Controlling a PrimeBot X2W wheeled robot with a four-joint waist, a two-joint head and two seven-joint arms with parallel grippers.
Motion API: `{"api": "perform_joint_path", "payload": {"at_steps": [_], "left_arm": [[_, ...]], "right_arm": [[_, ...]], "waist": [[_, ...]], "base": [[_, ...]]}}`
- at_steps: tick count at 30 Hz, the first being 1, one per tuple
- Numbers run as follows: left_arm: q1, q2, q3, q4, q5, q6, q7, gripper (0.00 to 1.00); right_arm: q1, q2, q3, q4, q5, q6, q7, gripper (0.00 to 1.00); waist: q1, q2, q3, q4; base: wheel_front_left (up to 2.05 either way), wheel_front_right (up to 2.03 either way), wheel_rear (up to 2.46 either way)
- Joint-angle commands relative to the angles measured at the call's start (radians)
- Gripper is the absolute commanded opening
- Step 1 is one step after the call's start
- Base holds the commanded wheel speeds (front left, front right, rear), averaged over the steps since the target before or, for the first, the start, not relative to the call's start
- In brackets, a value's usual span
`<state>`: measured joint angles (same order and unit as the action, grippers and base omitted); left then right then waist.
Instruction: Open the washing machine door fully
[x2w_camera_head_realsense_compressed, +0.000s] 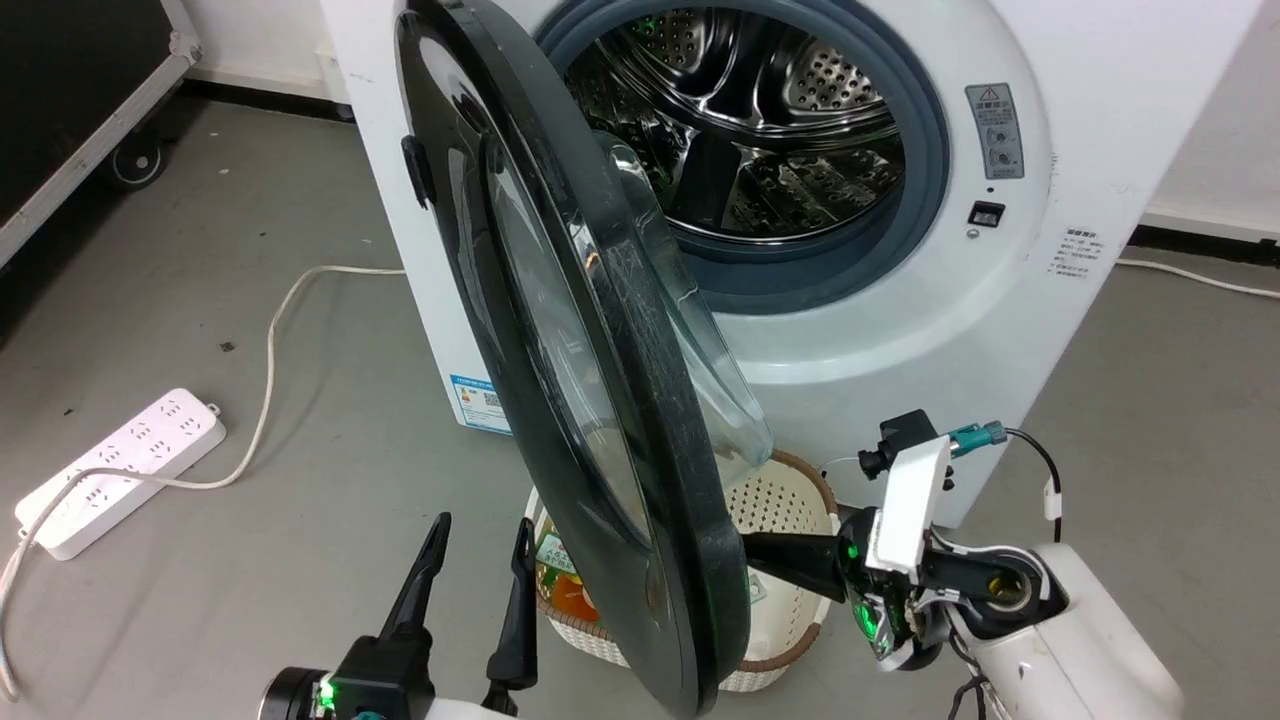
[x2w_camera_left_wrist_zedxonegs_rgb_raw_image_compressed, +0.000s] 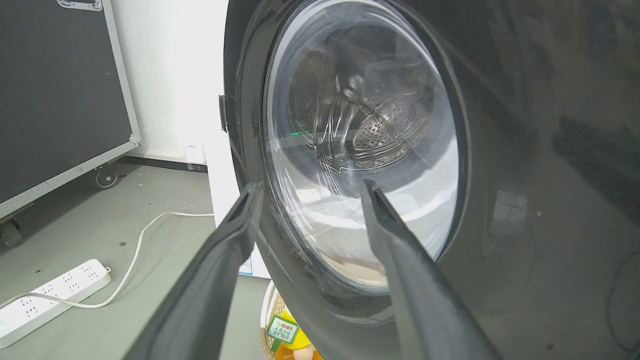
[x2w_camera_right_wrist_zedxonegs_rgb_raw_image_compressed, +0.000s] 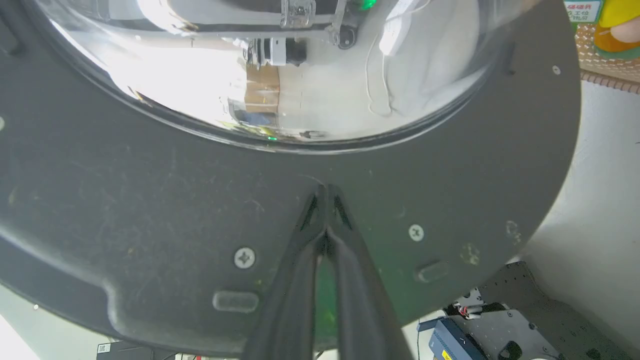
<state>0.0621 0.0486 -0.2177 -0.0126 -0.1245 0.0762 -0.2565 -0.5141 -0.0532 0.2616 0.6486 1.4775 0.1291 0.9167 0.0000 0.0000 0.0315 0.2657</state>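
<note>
On my far left, a black wheeled case with metal edging is cut off by the frame. A white multi-socket power strip lies on the grey floor, with its white cable curving toward the machine.

My left gripper hovers low beside the door's outer face, its two fingers spread with nothing between them. The left wrist view shows them framing the glass, but I cannot tell whether they touch it.

The large round door, with its glossy black rim and bulging clear glass bowl, stands partly open. It is edge-on to the head camera and hinged at the left side of the white front-loading washing machine, whose steel drum is exposed. The door hides half of a cream perforated basket on the floor; something orange and yellow inside it is too covered to name.

The right gripper has its fingers pressed together, tips against the door's dull inner rim just below the glass. The head view hides those tips behind the door's edge.
</note>
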Motion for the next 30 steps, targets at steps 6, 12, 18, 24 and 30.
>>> {"api": "perform_joint_path", "payload": {"at_steps": [6,12,18,24,30], "left_arm": [[0.027,0.002,0.011,0.005,-0.005,0.002,-0.005,1.00],[0.036,0.002,0.028,0.006,-0.014,-0.008,-0.005,1.00],[0.045,0.002,0.043,0.009,-0.016,-0.016,-0.005,1.00],[0.061,0.002,0.084,-0.010,-0.020,-0.026,-0.005,1.00],[0.079,0.002,0.111,-0.020,-0.009,-0.052,-0.005,1.00]], "right_arm": [[0.005,-0.010,-0.027,-0.020,-0.016,0.002,-0.081,1.00],[0.034,-0.115,-0.066,-0.249,-0.211,0.002,-0.342,1.00],[0.185,-0.269,-0.013,-0.512,-0.583,0.002,-0.730,1.00],[0.354,-0.302,-0.114,-0.592,-0.908,0.002,-0.987,1.00],[0.521,-0.182,-0.252,-0.626,-1.170,0.002,-1.097,1.00]], "waist": [[0.0000,0.0000,-0.021,-0.012],[0.0000,0.0000,-0.043,-0.047],[0.0000,0.0000,-0.055,-0.083],[0.0000,0.0000,-0.060,-0.125],[0.0000,0.0000,-0.061,-0.158]], "base": [[0.00,0.00,0.00],[0.00,0.00,0.00],[0.00,0.00,0.00],[0.00,0.00,0.00],[0.00,0.00,0.00]]}}
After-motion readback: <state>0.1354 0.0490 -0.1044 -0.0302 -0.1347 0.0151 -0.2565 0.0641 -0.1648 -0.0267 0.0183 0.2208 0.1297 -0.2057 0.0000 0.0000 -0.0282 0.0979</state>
